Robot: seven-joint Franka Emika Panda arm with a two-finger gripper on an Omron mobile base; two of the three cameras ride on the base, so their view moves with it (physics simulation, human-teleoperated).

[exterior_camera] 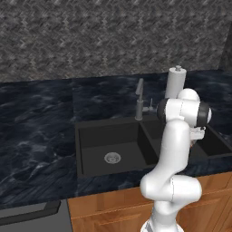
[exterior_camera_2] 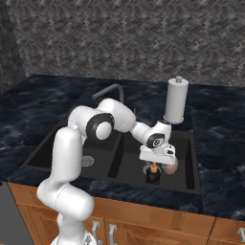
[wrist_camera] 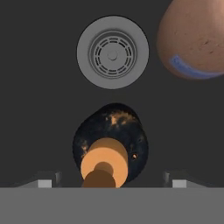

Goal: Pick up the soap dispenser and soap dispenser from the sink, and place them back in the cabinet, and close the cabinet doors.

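Here the gripper (wrist_camera: 109,183) hangs low inside the right basin of the sink (exterior_camera_2: 187,165), pointing straight down. Its two fingertips (wrist_camera: 43,183) stand wide apart, one at each side, and nothing is pinched between them. The black soap dispenser (wrist_camera: 111,138) stands upright on the basin floor, between the two fingers and a little beyond them in the hand view, so its tan pump (wrist_camera: 104,166) is seen from above as a round cap with a smaller knob. The fingers do not touch the bottle; a clear gap shows on both sides.

Further ahead of the fingers, past the black bottle, lies the round steel drain (wrist_camera: 113,52). The peach-orange soap dispenser (wrist_camera: 194,39) sits off to one side of the drain, apart from the black bottle, with a thin blue band on its body. In the right base view this peach bottle (exterior_camera_2: 171,166) is just beside the black one (exterior_camera_2: 153,176), under the hand.

Behind the sink stand the grey faucet (exterior_camera_2: 111,91) and the white paper-towel roll (exterior_camera_2: 176,100), well apart from the fingers.
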